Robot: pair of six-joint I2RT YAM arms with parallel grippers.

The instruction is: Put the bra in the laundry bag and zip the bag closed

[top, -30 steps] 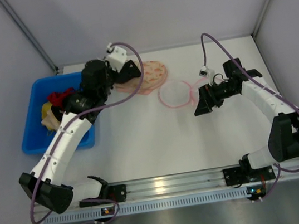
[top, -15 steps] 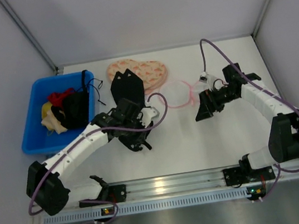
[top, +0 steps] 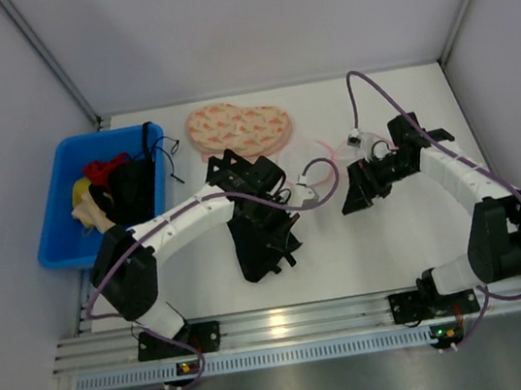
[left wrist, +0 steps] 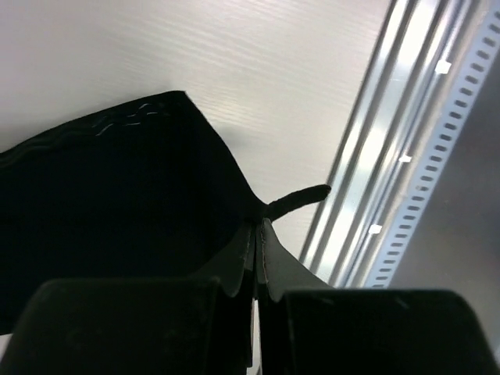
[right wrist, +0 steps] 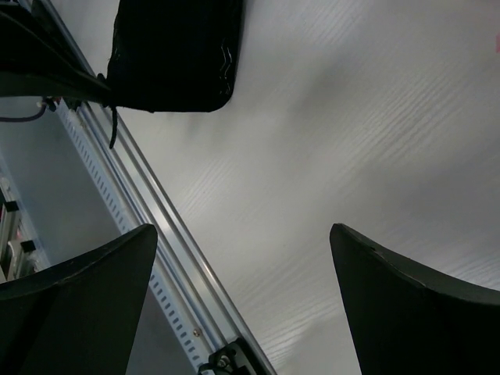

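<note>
The bra (top: 257, 252) is a black fabric piece hanging from my left gripper (top: 272, 231), above the table's middle front. In the left wrist view my left gripper (left wrist: 259, 234) is shut on the bra (left wrist: 117, 195), and a thin strap end sticks out to the right. The laundry bag (top: 312, 160), white mesh with a pink rim, lies on the table behind and right of the bra, partly hidden by the left wrist. My right gripper (top: 347, 197) is open and empty just in front of the bag. In the right wrist view its fingers (right wrist: 242, 228) are spread wide, with the bra (right wrist: 172, 55) at top left.
A peach-pink heart-shaped patterned piece (top: 239, 129) lies at the back centre. A blue bin (top: 57, 211) with several clothes stands at the left. The metal rail (top: 280, 324) runs along the table's front edge. Grey walls close in the back and sides.
My left arm has carried the bra from the blue bin out over the table, then right and toward the front. The right arm has hardly moved.
</note>
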